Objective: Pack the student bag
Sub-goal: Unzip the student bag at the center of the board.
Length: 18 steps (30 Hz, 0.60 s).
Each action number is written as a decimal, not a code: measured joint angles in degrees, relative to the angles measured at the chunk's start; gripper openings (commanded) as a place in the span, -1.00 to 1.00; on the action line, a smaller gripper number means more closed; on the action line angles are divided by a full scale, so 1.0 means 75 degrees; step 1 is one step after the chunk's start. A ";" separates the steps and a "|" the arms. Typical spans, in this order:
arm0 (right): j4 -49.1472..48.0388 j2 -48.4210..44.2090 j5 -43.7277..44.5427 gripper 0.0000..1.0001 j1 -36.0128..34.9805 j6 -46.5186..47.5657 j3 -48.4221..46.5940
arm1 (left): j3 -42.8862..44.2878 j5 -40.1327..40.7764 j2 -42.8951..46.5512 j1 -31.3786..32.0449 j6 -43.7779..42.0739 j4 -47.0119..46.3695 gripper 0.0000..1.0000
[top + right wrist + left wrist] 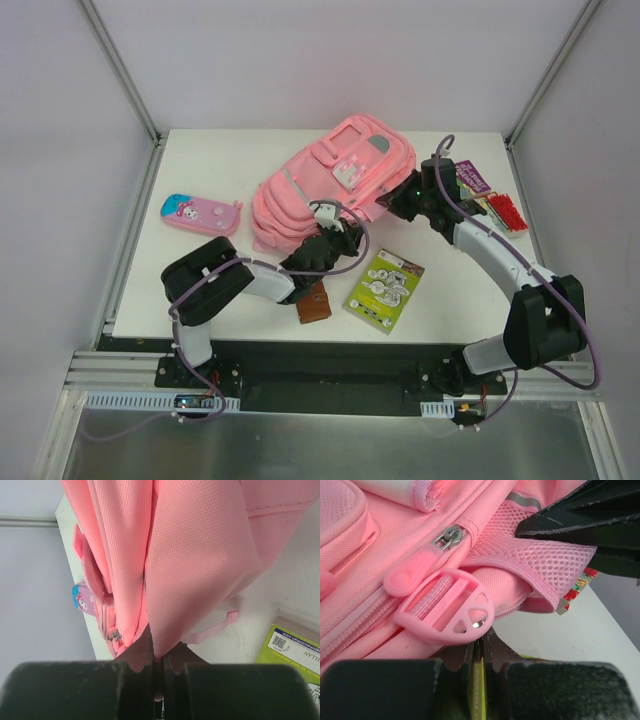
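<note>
The student bag (330, 175), a large pink backpack, lies in the middle of the table with its front pockets up. My left gripper (340, 236) is at its near edge. In the left wrist view it (482, 632) is shut, with its tips pinching a zip's pull behind the bag's pink plastic strap buckle (445, 615), just below another zip with a pink pull (412, 575). My right gripper (402, 200) is at the bag's right side. In the right wrist view it (159, 655) is shut on a fold of the bag's pink fabric (200, 555).
A small pink cartoon pencil case (200, 213) lies left of the bag. A yellow-green booklet (385, 288) and a brown wallet (313, 303) lie near the front edge. A purple item (473, 177) and a red item (505, 212) lie at the right.
</note>
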<state>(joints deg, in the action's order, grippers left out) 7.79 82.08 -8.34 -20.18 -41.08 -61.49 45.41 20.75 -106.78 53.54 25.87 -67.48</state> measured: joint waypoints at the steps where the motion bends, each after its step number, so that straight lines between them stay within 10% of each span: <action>1: 0.0026 0.0009 -0.0023 -0.99 0.0020 0.0012 0.0000 | -0.0122 -0.0035 0.0061 0.0000 0.0000 -0.0050 -1.00; 18: 0.0149 0.0510 -0.0982 -0.98 0.0775 0.0367 -0.0041 | -0.1271 -0.0242 0.0976 -0.0003 -0.0321 0.0125 -1.00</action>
<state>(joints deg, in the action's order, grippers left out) 8.91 85.91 -15.70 -14.37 -38.33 -61.80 35.88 18.94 -99.46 53.52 23.46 -66.54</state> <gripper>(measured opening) 0.045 0.032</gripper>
